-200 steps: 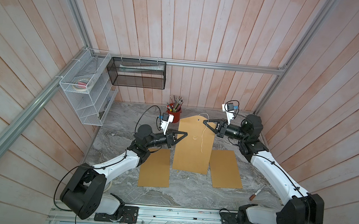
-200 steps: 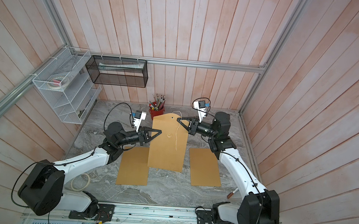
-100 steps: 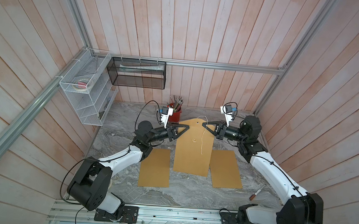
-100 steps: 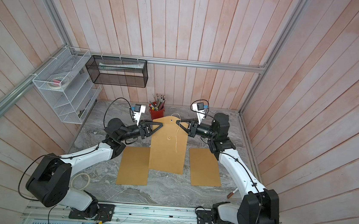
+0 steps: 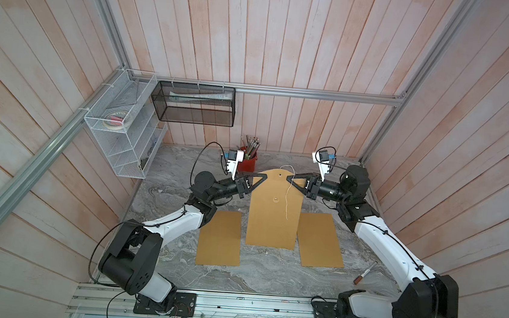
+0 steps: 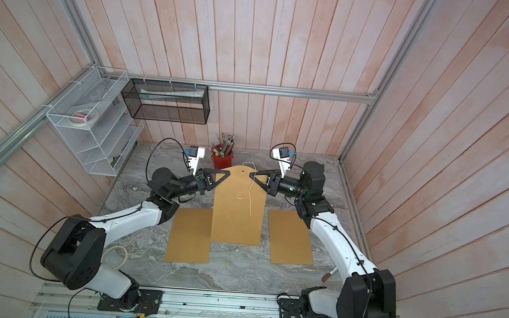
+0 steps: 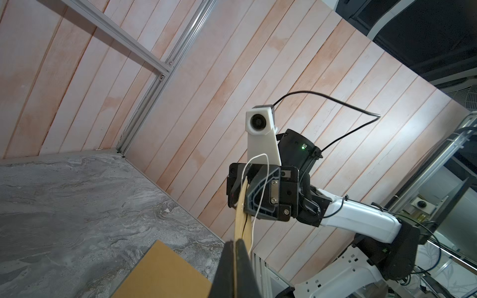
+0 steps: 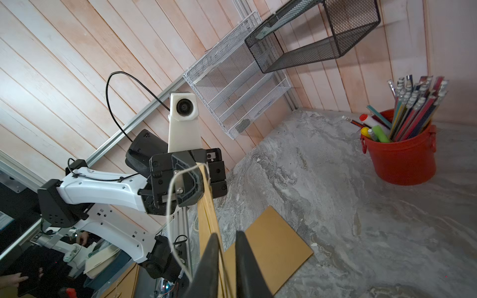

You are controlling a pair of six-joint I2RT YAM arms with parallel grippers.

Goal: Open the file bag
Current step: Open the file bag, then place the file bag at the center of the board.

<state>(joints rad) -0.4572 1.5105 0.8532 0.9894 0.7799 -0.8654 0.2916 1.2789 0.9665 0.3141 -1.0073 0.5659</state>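
Step in hand, as judged: freeing the flap of the file bag (image 5: 273,218). String (image 5: 287,200) already loose, dangling down the front. Hangs upright between both arms, above the surface (image 5: 261,277), flap at pincer height; cannot tell whether the lower edge touches. Clenched on the flap's left edge: left pincer (image 5: 263,177). Released, jaws parted, flap's right edge lying between them against one finger: right pincer (image 8: 227,238). Next, probably: grip a single layer, draw apart to open the mouth.
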